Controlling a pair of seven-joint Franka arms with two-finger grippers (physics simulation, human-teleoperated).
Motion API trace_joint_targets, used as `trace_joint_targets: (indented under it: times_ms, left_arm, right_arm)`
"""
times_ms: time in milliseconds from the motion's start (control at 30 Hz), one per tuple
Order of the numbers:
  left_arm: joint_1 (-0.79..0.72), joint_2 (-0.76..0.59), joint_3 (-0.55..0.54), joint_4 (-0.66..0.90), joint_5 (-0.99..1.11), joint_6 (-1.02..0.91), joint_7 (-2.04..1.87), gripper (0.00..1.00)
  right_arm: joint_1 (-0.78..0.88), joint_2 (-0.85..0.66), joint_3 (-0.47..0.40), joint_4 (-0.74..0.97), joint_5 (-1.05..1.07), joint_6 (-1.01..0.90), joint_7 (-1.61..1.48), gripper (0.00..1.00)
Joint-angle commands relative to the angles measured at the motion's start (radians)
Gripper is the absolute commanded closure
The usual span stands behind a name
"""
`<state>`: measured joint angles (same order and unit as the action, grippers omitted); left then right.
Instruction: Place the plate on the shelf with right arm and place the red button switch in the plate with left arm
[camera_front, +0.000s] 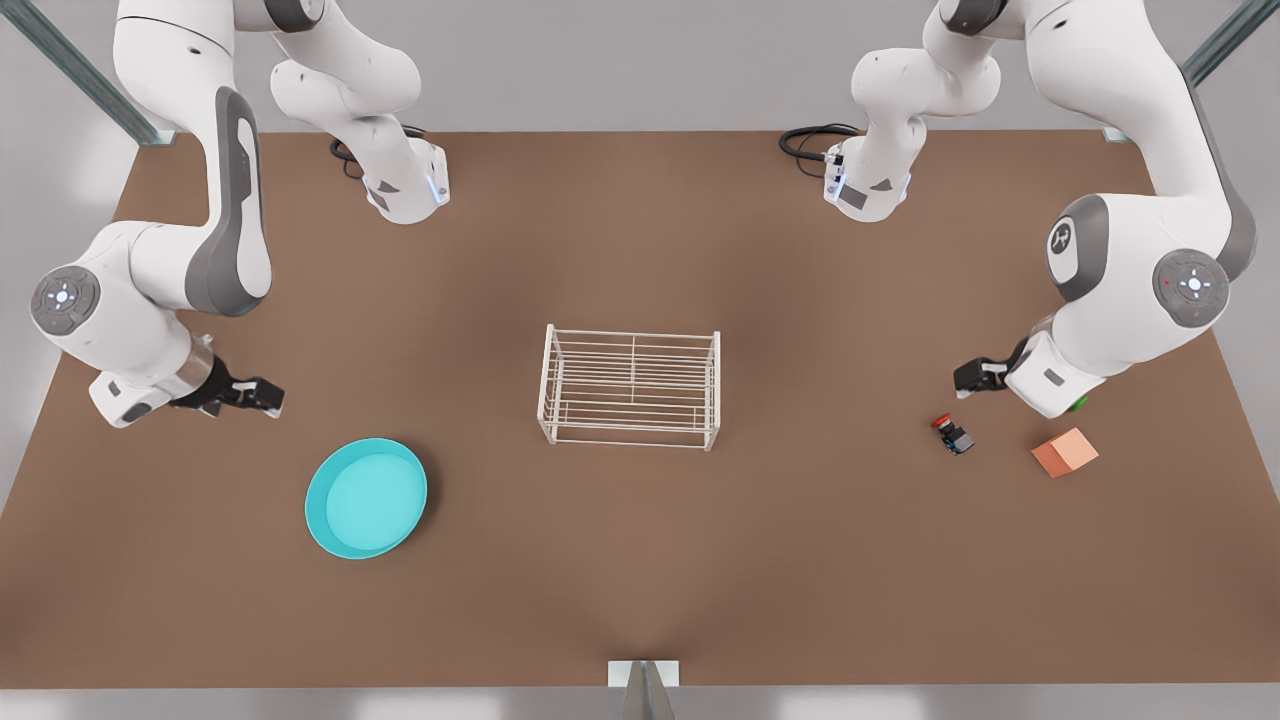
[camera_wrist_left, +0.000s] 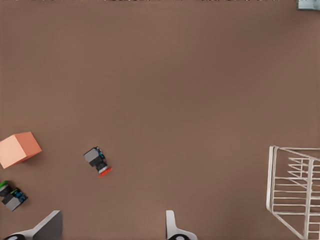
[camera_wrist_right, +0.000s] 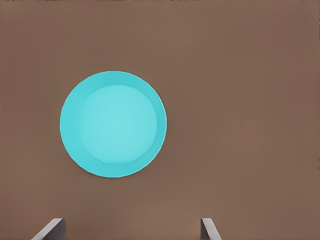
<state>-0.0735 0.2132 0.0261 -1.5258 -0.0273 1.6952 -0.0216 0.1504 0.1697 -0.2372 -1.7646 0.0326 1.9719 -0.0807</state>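
Left gripper (camera_front: 968, 380) hovers spread open near the red switch (camera_front: 951, 434); right gripper (camera_front: 262, 396), also open, hangs above the plate (camera_front: 366, 497).

The shelf (camera_front: 630, 387) stands mid-table (camera_front: 640, 560). Toward the front view's left of the shelf, slightly nearer the camera, lies the plate (camera_front: 366, 497). Well off to the shelf's other side lies the red switch (camera_front: 952, 434), then the cube (camera_front: 1065, 452) beyond it.

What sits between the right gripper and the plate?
Nothing: in the right wrist view only bare table separates the open right gripper from the plate.
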Motion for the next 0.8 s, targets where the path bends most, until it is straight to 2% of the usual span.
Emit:
trace_joint_targets:
  times_ms: [0, 67, 233, 300, 500, 567, 767]
  left_arm:
    - [0.001, -0.001, 0.000, -0.002, 0.000, 0.032, 0.019, 0.00]
    - [0.001, -0.001, 0.000, -0.004, 0.000, 0.026, 0.020, 0.00]
    - [0.004, -0.011, 0.006, -0.043, 0.047, -0.020, 0.020, 0.00]
    - [0.006, -0.009, 0.006, -0.047, 0.047, -0.020, 0.020, 0.00]
    - [0.008, -0.009, 0.008, -0.047, 0.049, -0.019, 0.017, 0.00]
    - [0.008, -0.009, 0.008, -0.047, 0.049, -0.019, 0.017, 0.00]
    - [0.008, -0.011, 0.008, -0.054, 0.049, -0.017, 0.017, 0.00]
  right_arm:
    - [0.000, -0.001, -0.001, 0.000, 0.000, 0.039, -0.040, 0.00]
    - [-0.002, 0.017, -0.001, 0.023, 0.001, 0.039, -0.037, 0.00]
    - [0.017, 0.192, 0.003, 0.139, 0.001, 0.051, -0.036, 0.00]
    - [0.015, 0.203, 0.003, 0.151, 0.004, 0.051, -0.033, 0.00]
    - [-0.018, 0.464, -0.002, 0.332, 0.012, 0.067, -0.082, 0.00]
    - [-0.051, 0.493, 0.003, 0.338, 0.115, 0.113, -0.151, 0.00]
    - [-0.114, 0.652, 0.032, 0.398, 0.222, 0.153, -0.215, 0.00]
